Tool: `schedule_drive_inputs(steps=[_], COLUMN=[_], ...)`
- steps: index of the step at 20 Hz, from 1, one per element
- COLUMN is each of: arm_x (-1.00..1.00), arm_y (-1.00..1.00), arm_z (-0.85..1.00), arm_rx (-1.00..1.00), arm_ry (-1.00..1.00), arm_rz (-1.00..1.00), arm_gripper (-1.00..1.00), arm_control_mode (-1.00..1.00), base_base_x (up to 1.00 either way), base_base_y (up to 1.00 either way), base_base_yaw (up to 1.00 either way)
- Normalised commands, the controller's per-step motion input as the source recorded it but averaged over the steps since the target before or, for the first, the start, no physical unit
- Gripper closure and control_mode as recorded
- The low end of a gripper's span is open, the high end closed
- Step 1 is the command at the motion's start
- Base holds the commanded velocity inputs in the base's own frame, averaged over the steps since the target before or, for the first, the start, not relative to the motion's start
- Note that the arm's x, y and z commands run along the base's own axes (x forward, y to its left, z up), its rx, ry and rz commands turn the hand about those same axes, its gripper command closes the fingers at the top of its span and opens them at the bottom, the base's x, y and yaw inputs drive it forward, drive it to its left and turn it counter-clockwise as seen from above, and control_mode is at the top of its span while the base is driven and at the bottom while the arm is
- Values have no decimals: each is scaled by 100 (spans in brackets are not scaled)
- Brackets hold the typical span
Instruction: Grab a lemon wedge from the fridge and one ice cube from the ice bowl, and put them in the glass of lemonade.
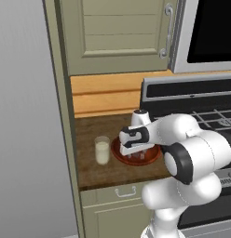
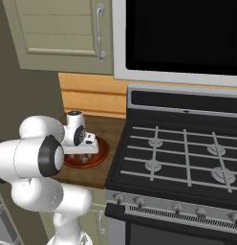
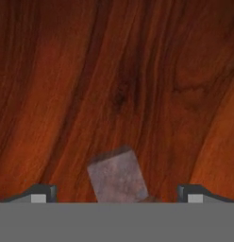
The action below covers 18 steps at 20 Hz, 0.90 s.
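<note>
End effector: we see our end effector (image 1: 134, 152) lowered into the ice bowl (image 1: 118, 155), its fingertips (image 3: 43, 193) spread wide to either side of one ice cube (image 3: 118, 176) without touching it.
Ice bowl: reddish-brown wood, on the bench (image 1: 89, 174) just left of the stove (image 2: 187, 158); much of it is covered by our hand in both base views.
Ice cube: a greyish translucent block on the bowl floor between the fingertips; its lower edge is cut off at the bottom of the hand view.
Other cubes: we make out pale lumps under the hand in the base views, too small to count.
Glass of lemonade: the glass of lemonade (image 1: 102, 150) stands upright just left of the ice bowl, apart from it; in the right base view our arm hides it.
Cabinet: a beige cabinet door (image 1: 117, 32) hangs above the ice bowl.
Writing: we can read no label or brand anywhere.
</note>
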Motion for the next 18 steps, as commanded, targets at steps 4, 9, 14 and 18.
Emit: schedule_drive_inputs(steps=[4, 9, 14, 18], arm_x=[0, 8, 0, 0], arm_y=[0, 0, 0, 0], arm_z=[-2, -4, -25, -1], arm_rx=[0, 0, 0, 0], arm_ry=[0, 0, 0, 0], arm_rz=[0, 0, 0, 0], arm_gripper=[-100, -100, -100, -100], arm_control_mode=[-100, -100, -100, -100], base_base_x=[0, 0, 0, 0], base_base_y=[0, 0, 0, 0], base_base_yaw=[0, 0, 0, 0])
